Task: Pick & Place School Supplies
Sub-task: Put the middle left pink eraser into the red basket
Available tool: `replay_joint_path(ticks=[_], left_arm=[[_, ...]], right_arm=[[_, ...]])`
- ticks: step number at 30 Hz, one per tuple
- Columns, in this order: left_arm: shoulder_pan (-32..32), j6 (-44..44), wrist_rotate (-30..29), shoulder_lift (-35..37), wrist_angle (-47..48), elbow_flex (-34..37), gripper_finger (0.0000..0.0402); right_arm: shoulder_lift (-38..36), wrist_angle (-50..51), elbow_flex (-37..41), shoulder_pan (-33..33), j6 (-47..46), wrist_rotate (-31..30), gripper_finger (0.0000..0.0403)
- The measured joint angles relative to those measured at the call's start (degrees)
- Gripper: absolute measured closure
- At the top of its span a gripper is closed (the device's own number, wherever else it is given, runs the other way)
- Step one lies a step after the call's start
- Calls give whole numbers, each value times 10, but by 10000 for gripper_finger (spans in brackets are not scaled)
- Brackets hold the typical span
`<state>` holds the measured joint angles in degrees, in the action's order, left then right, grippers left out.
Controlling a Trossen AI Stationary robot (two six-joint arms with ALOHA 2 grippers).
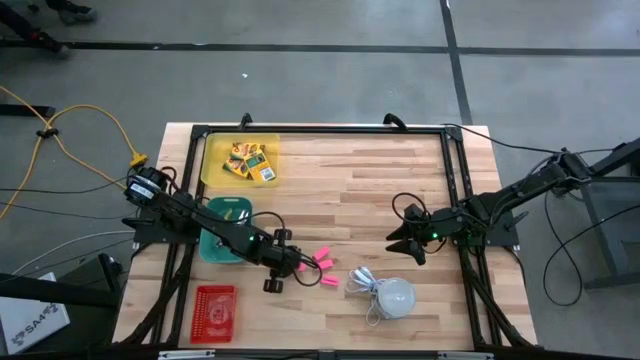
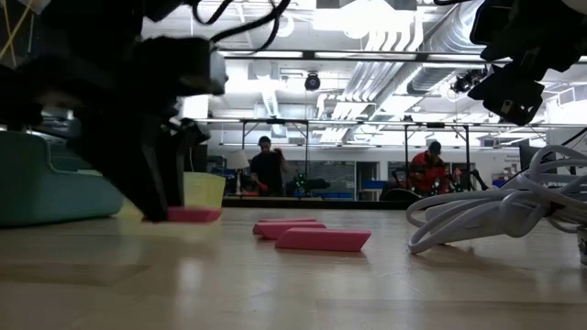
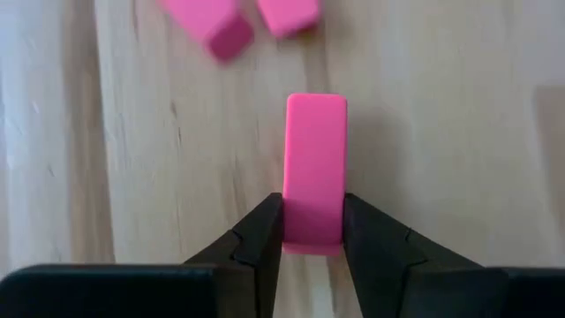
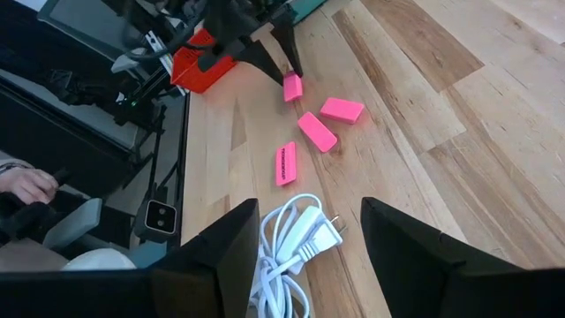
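Pink eraser (image 3: 315, 168) in left gripper (image 3: 313, 231) shows no readable print.

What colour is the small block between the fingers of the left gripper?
Pink. The block shows best in the left wrist view, held by the left gripper.

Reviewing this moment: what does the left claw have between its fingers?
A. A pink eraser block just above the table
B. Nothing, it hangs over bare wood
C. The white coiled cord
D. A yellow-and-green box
A. The left wrist view shows the left claw with both fingers pressed against the sides of one pink eraser block held just above the wooden table; the white cord lies apart, nearer the right claw, which is open.
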<state>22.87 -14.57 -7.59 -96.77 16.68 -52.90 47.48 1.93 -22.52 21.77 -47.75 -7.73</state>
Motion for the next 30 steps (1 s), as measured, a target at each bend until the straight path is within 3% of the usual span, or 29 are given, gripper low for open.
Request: replay_joint_path(ticks=[7,11,17,30], left_arm=[[1,-9,21,2,96,-73,296],[11,-51,43,2,153,-106,299],[61,-136,45,22,159,-111,311],[200,-400,-58,74,219,-111,313]], right_arm=[[0,0,0,0,0,2,213],[0,1,0,0,0,4,213],[0,1,0,0,10,4,213],[0,0,0,0,10,4,213]])
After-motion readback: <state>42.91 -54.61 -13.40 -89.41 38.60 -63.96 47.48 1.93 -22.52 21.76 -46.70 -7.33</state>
